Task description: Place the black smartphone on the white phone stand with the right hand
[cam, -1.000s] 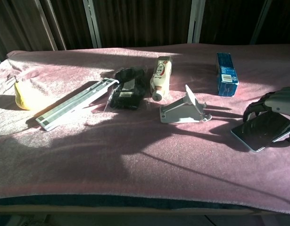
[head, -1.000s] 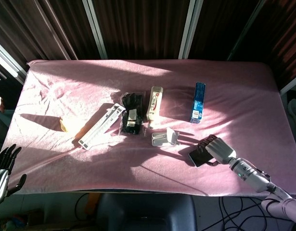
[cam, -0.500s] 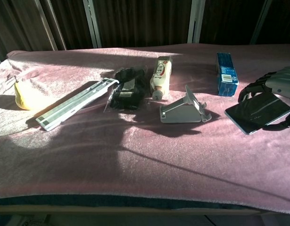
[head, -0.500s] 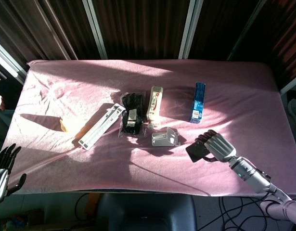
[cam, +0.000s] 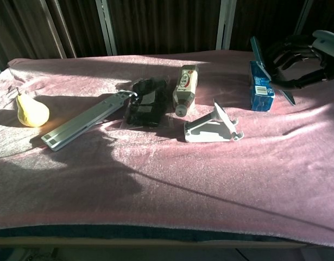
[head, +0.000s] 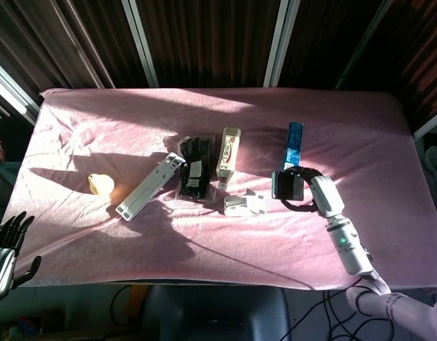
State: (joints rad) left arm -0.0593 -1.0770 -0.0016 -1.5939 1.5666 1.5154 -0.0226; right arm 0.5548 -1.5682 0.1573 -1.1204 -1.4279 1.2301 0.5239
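Right hand (cam: pixel 300 57) fingers (head: pixel 301 172) wrapped around black smartphone (head: pixel 286 185), airborne; left hand (head: pixel 3 247) fingers spread, empty.

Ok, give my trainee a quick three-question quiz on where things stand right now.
1. True or false: the phone already rests on the stand.
2. Which hand holds the phone? A) left hand B) right hand C) neither
3. Fill in: the yellow fruit at the cloth's left side is a ____.

Key
1. False. The right hand holds the phone above the cloth, to the right of the stand, which carries nothing.
2. B. The left hand is off the table's corner, holding nothing, fingers apart.
3. pear
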